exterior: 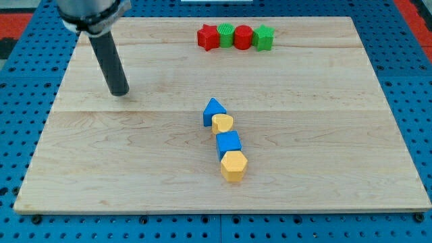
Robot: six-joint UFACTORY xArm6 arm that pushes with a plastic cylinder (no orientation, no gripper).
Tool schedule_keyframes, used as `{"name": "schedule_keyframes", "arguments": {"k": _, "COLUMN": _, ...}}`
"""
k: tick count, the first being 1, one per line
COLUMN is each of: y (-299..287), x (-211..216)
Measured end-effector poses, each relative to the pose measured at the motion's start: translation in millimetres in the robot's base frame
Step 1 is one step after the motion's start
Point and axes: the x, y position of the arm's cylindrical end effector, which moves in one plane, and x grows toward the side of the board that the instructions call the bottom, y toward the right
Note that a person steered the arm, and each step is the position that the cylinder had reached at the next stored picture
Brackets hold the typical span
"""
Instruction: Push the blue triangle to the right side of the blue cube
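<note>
Currently your smooth dark rod's tip [119, 92] rests on the grained wooden counter [101, 169]; no gripper fitted. Well to its right: blue triangle [213, 110], touching yellow heart [223, 123], then blue cube [228, 142].

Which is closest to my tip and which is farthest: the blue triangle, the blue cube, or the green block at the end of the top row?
Measured from my tip, at the view's left:
1. Blue triangle, just right of centre, top of the middle line of blocks.
2. Blue cube, lower in that line, below the yellow heart.
3. Green block, right end of the top row.
</note>
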Motion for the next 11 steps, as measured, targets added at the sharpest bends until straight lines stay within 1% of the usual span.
{"name": "schedule_keyframes", "arguments": {"k": 1, "y": 55, "x": 21}}
{"name": "schedule_keyframes", "arguments": {"k": 2, "y": 117, "x": 32}}
{"name": "schedule_keyframes", "arguments": {"k": 3, "y": 180, "x": 31}}
{"name": "schedule_keyframes", "arguments": {"k": 4, "y": 219, "x": 30}}
{"name": "schedule_keyframes", "arguments": {"k": 5, "y": 204, "x": 3}}
{"name": "schedule_keyframes", "arguments": {"k": 6, "y": 224, "x": -11}}
{"name": "schedule_keyframes", "arguments": {"k": 7, "y": 249, "x": 6}}
{"name": "schedule_keyframes", "arguments": {"k": 8, "y": 245, "x": 39}}
{"name": "schedule_keyframes", "arguments": {"k": 10, "y": 265, "x": 46}}
{"name": "schedule_keyframes", "arguments": {"k": 11, "y": 265, "x": 66}}
